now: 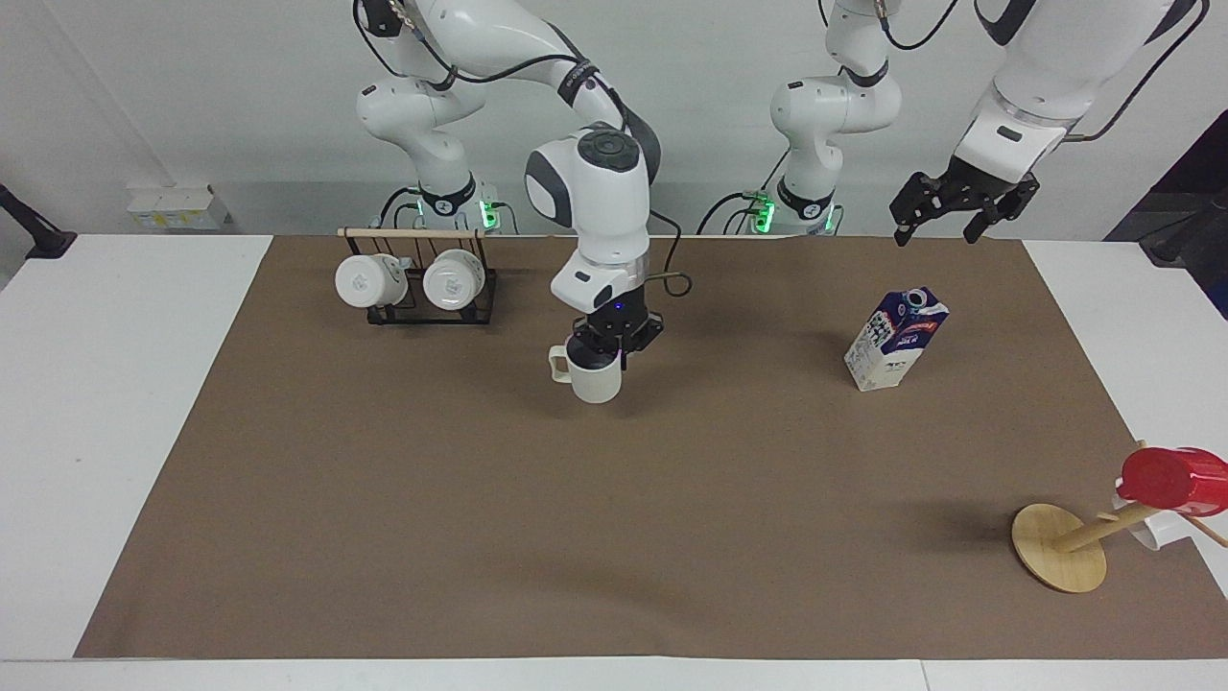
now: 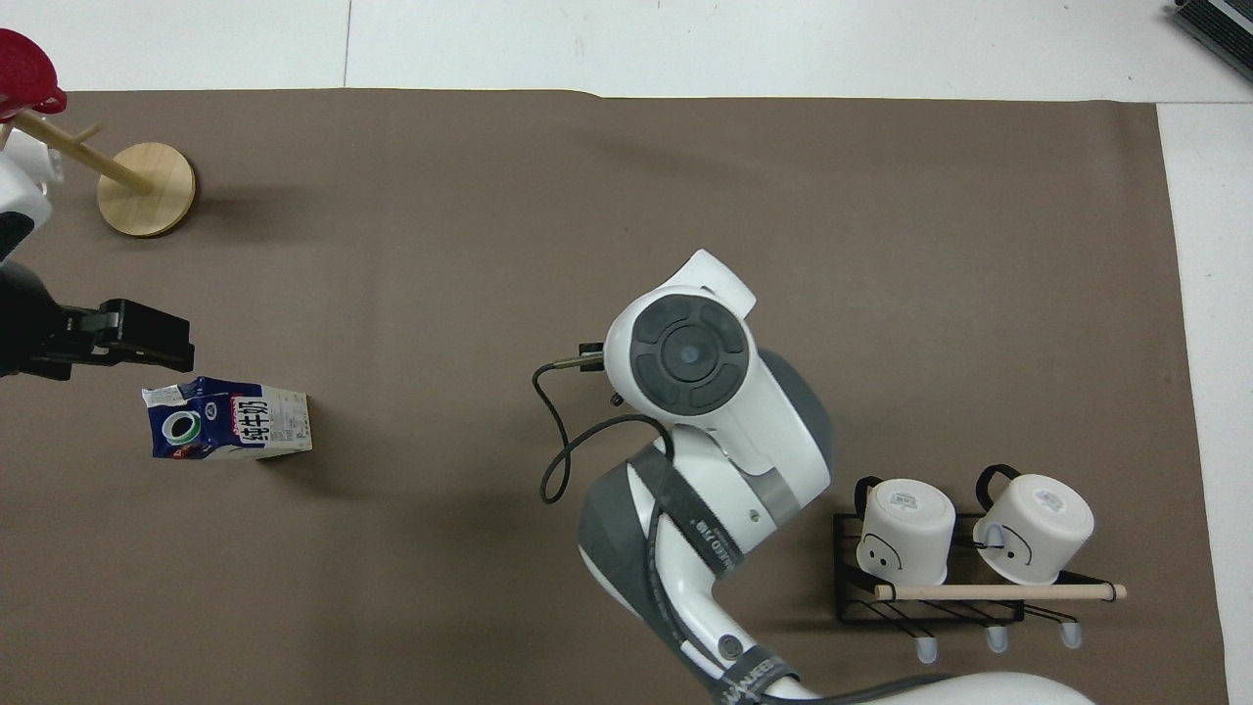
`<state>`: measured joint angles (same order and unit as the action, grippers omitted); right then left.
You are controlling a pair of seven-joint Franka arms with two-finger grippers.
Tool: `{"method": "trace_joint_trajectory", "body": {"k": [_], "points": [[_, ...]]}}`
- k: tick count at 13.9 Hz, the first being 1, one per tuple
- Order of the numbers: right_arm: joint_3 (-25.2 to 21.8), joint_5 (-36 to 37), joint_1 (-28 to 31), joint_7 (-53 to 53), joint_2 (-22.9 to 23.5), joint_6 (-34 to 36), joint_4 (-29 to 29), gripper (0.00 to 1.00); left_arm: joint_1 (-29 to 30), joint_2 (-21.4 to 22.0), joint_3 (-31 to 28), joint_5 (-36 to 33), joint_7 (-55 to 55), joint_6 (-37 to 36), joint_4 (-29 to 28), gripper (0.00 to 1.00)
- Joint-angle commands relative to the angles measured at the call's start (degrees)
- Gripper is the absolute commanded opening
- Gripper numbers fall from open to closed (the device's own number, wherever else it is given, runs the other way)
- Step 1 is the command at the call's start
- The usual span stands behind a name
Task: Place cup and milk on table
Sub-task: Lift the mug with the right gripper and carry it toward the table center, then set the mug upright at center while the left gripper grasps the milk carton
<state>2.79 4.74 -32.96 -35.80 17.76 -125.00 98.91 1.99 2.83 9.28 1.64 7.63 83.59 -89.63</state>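
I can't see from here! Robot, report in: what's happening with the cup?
Right end effector shut on cup, low over table. Left end effector open, waiting above milk. Nothing blocking.

**What the two views leave unseen**

In the overhead view the right arm's wrist covers the cup entirely, and its gripper too. In the facing view the right gripper (image 1: 610, 357) sits over the cup (image 1: 595, 379), hiding the inside and part of the rim; whether the base touches the table (image 1: 614, 499) cannot be told. The left gripper (image 2: 147, 331) is cut off by the overhead view's edge, its arm mostly out of frame. The red cup (image 1: 1172, 480) on the wooden stand (image 1: 1060, 547), near the table's corner, is clipped by both views' edges. The milk's (image 1: 895, 341) fine print is too small to read.
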Motion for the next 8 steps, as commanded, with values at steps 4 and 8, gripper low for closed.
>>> {"method": "trace_joint_trajectory", "body": {"k": [4,8], "points": [[-0.15,4.66,-5.35,-8.14,5.44,-4.19,-0.56,0.0,0.83,0.42,-0.14,0.03,-0.77,-0.71,0.34,1.0],[-0.15,5.71,-6.15,-10.42,7.2,-5.7,-0.56,0.0,0.74,1.56,-0.14,0.03,-0.86,-1.06,-1.5,1.0]]}}
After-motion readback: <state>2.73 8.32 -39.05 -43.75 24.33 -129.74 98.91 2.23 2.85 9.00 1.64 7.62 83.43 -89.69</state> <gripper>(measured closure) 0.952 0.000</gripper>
